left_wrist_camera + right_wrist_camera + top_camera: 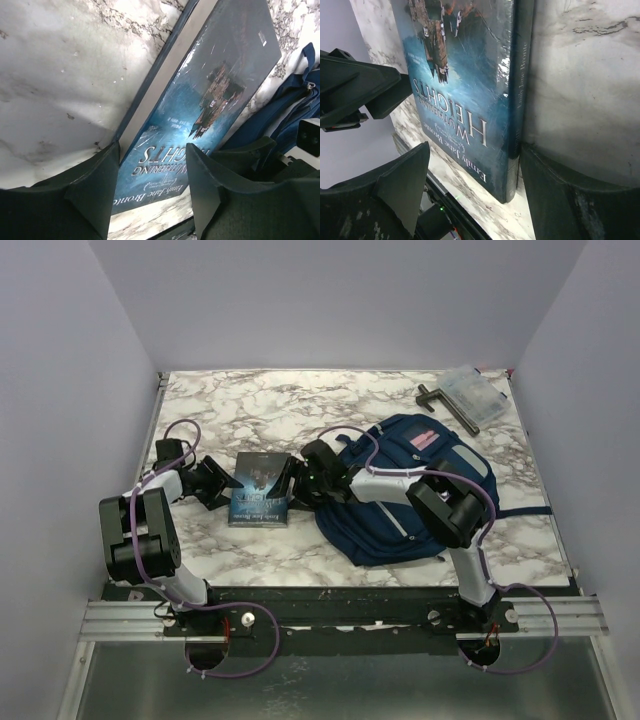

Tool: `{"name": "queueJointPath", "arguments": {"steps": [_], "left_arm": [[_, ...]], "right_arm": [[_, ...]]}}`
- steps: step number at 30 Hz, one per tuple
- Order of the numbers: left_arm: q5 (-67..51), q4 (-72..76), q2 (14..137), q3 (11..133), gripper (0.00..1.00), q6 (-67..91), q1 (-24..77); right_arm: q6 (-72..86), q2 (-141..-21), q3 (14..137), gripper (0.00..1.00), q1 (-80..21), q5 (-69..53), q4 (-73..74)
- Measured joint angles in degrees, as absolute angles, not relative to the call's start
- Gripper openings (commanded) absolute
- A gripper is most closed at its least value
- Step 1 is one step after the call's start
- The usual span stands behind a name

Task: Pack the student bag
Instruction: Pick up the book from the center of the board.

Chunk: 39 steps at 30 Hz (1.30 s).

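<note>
So, marble-look table: Wuthering Heights book lying mid-left, navy backpack flopped just right of it, clear plastic case and dark T-shaped tool touching in the far right corner.

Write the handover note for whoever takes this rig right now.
Left gripper: the book's edge is between its fingers; whether it grips cannot be told.
Right gripper: open, jaws astride the book's spine corner.
Book: on the table, between both grippers, just left of the student bag.
Student bag: lying on the table's right half; its opening is not visible.
Done: nothing visibly packed.
To do: get the book into the bag. The clear box and dark tool sit at the far right corner.
</note>
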State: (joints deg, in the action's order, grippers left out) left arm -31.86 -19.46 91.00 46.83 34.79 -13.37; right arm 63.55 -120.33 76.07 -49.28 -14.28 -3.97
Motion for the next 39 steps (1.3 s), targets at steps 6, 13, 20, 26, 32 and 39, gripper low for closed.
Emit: {"name": "queueJointPath", "arguments": {"steps": [6,13,20,26,32,39], "left_arm": [[-33.2,-16.6,91.2,45.6,0.56,35.3,-13.5],[-33.3,-14.0,91.1,45.1,0.56,35.5,-13.1],[-33.1,-11.2,90.4,44.0,0.56,35.5,-12.3],[-32.3,-9.1,90.1,43.8,0.56,35.6,-10.8],[-34.7,-10.0,90.1,42.8,0.56,36.6,-7.7],[-38.2,-11.2,89.9,42.6,0.57,37.4,-6.5]], "right_arm": [[63.6,-120.8,75.6,0.74,-48.8,-16.2,-6.4],[64.3,-120.6,71.2,0.68,-48.1,-18.1,-14.8],[68.8,-120.1,63.3,0.63,-47.9,-18.3,-29.5],[70.7,-120.1,62.3,0.61,-47.6,-18.2,-31.8],[71.1,-119.9,62.6,0.52,-47.7,-17.6,-33.0],[72.6,-117.7,62.6,0.14,-47.7,-16.7,-33.6]]}}
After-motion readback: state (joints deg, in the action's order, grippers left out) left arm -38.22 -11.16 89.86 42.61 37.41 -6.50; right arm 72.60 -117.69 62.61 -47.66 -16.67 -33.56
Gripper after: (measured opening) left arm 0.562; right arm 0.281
